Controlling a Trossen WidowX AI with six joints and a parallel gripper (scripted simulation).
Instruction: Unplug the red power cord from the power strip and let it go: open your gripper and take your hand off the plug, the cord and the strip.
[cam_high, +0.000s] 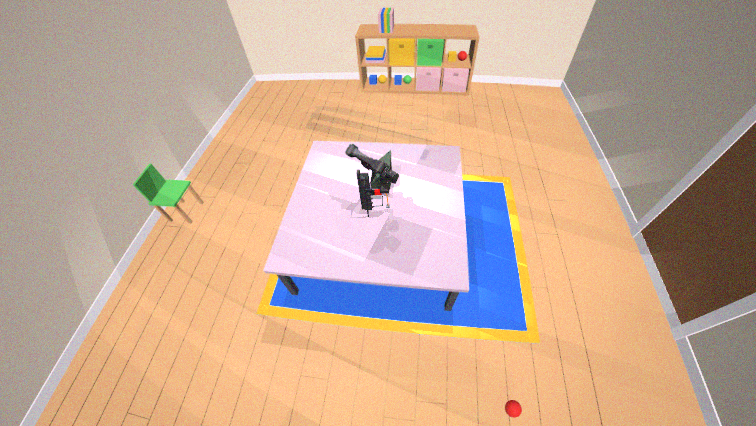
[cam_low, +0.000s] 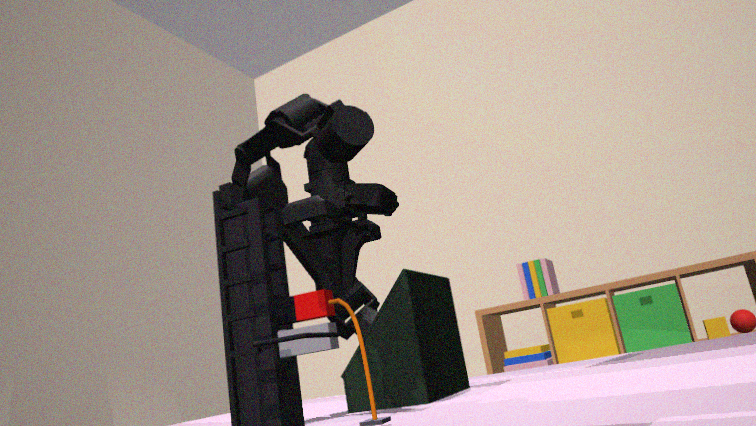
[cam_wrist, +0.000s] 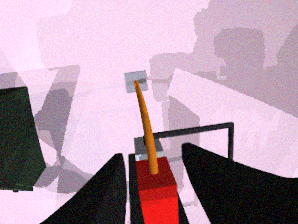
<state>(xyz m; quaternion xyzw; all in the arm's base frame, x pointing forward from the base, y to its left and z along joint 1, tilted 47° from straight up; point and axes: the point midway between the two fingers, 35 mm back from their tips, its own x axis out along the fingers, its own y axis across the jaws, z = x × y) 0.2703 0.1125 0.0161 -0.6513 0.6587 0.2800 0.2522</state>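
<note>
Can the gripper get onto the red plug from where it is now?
Probably yes. The gripper already straddles the red plug, a finger on each side and nothing between. The plug still sits in the upright power strip, with the orange cord trailing free below.
</note>
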